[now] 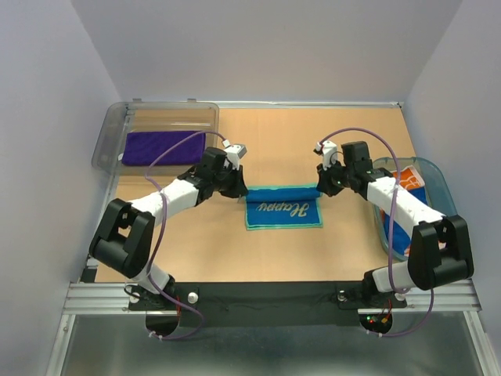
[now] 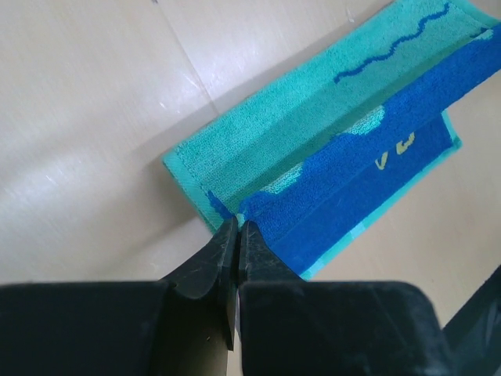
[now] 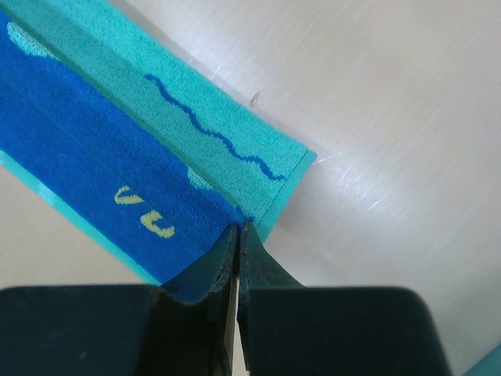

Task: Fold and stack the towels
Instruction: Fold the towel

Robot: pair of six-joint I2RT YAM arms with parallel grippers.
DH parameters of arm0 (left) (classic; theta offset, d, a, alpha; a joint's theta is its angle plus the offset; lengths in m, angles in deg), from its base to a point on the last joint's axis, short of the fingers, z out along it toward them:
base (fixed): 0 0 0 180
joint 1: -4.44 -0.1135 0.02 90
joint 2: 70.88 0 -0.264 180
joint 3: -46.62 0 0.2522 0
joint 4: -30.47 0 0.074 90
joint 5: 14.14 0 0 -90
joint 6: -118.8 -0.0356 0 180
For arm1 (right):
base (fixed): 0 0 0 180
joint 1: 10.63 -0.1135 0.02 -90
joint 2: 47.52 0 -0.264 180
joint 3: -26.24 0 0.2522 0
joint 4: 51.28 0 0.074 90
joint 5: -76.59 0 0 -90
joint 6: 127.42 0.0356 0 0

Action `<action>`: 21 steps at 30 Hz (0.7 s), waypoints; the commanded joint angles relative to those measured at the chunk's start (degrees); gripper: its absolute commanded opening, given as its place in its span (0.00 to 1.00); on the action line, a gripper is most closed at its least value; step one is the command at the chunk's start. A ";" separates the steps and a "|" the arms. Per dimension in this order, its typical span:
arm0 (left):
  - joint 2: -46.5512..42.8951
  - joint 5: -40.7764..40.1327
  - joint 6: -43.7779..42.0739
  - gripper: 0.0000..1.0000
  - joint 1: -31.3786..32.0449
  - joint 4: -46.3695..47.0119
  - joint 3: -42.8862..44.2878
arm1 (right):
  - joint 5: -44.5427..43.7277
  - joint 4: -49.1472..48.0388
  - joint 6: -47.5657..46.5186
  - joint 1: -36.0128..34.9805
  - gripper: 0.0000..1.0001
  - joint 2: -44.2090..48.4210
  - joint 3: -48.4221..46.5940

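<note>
Left hand: fingers pressed together, pinching one corner of the mint green towel.
Right hand: closed the same way on the other corner of that same edge.
Between the hands: the held edge ran straight from one hand to the other, the raised flap showed its mint back, and the rest lay on the surface.
Step, as judged: folding lengthwise. Both hands should travel together, level and at one pace, then lay the edge flush on the opposite hem before releasing.
Risk: an uneven pull would skew the fold.
Farther out: the purple towel lay in the bin beyond the left hand, and the basket stood outside the right.
</note>
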 commanded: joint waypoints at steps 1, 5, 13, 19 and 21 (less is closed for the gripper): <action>-3.04 -1.39 3.30 0.00 0.99 1.41 -2.19 | -1.53 0.49 5.99 0.45 0.00 1.78 1.12; -3.74 -2.62 5.58 0.00 2.05 2.02 -4.48 | -2.50 0.49 9.94 0.45 0.00 1.70 2.34; -6.20 -4.47 7.43 0.00 3.37 2.55 -7.91 | -4.17 0.49 12.94 0.45 0.01 0.90 3.49; -8.05 -5.88 6.82 0.00 3.54 1.58 -8.26 | -5.23 0.49 14.96 0.45 0.00 2.66 3.75; -8.75 -5.61 6.99 0.00 3.63 1.14 -8.26 | -5.66 0.49 16.10 0.45 0.01 3.01 4.02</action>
